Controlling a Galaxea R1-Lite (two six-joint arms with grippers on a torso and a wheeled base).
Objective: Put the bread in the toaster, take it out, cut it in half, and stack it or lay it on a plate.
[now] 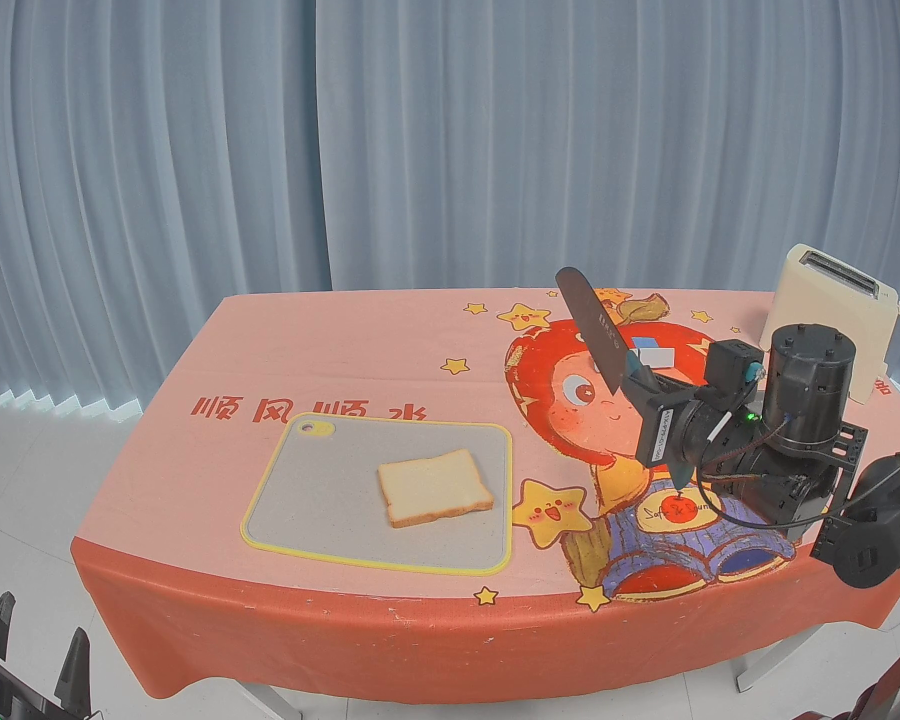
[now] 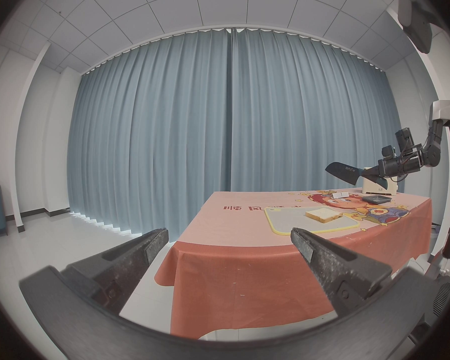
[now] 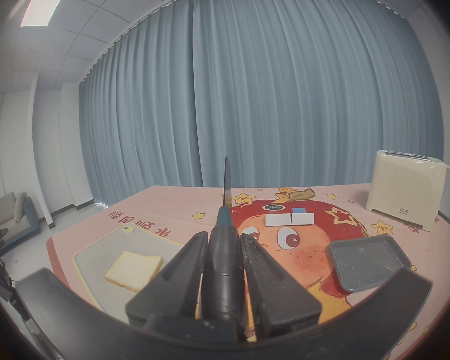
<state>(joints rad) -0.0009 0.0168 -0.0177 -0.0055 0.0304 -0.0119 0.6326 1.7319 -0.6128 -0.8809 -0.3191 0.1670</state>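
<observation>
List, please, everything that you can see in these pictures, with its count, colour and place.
bread: 1 slice, pale with a brown crust, flat on the board
board: 1, grey with a yellow rim, near left part of the table
knife: 1, dark blade, held above the table
toaster: 1, cream, far right of the table
tray: 1, dark grey, on the table in front of the toaster
card: 1, white, on the cartoon print
table: 1, pink-orange cloth
curtain: 2 panels, blue-grey, behind the table
right end effector: 1, black, shut on the knife handle
left end effector: 1, black, open, low by the table's near left corner
</observation>
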